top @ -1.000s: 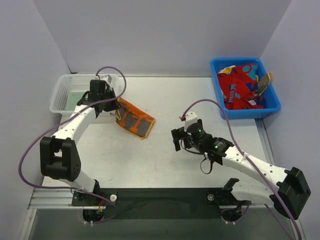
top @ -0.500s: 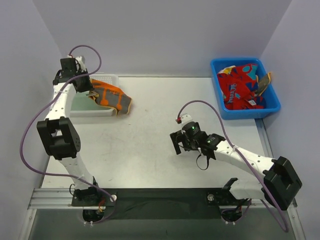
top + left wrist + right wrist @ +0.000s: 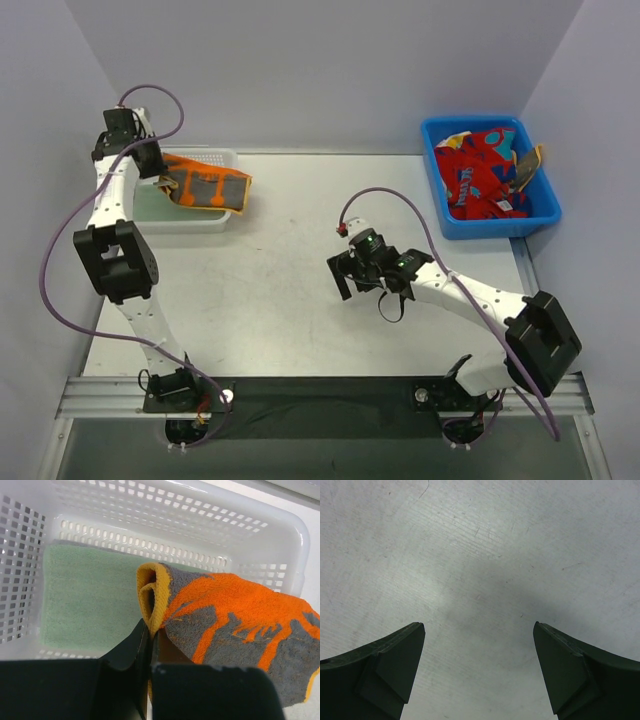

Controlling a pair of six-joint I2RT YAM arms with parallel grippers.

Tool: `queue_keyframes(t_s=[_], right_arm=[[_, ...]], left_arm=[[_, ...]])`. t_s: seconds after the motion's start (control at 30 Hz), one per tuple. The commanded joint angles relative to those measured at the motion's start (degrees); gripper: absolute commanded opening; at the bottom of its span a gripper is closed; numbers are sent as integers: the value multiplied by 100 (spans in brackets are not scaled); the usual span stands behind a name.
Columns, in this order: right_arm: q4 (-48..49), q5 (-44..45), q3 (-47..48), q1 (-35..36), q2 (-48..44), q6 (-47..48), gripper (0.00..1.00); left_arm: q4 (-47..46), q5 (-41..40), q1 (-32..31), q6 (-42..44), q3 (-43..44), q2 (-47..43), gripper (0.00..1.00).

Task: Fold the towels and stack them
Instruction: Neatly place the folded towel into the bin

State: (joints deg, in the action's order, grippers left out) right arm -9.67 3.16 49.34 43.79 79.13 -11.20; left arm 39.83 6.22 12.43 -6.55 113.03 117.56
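At the far-left corner, left gripper (image 3: pixel 150 635) is pinched on the orange towel (image 3: pixel 235 615) over the basket (image 3: pixel 280 525). Part hangs past the rim, so dropping now could miss the green towel (image 3: pixel 85 600). Right gripper (image 3: pixel 479 630) gapes empty.

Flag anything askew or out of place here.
The orange towel, pinched in the left jaws, is bunched and hangs across the white basket's rim instead of lying flat on the green towel inside. The red towels in the blue bin are a crumpled heap, not folded.
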Motion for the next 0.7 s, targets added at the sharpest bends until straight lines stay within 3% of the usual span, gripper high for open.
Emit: queue_keyframes(t_s=[0.0, 0.67], right_arm=[[-351, 0, 321, -28, 93, 144, 94], [-588, -8, 612, -37, 340, 276, 93]], left_arm=[[-151, -7, 198, -206, 307, 153, 0], [-1250, -200, 630, -637, -651, 233, 0]])
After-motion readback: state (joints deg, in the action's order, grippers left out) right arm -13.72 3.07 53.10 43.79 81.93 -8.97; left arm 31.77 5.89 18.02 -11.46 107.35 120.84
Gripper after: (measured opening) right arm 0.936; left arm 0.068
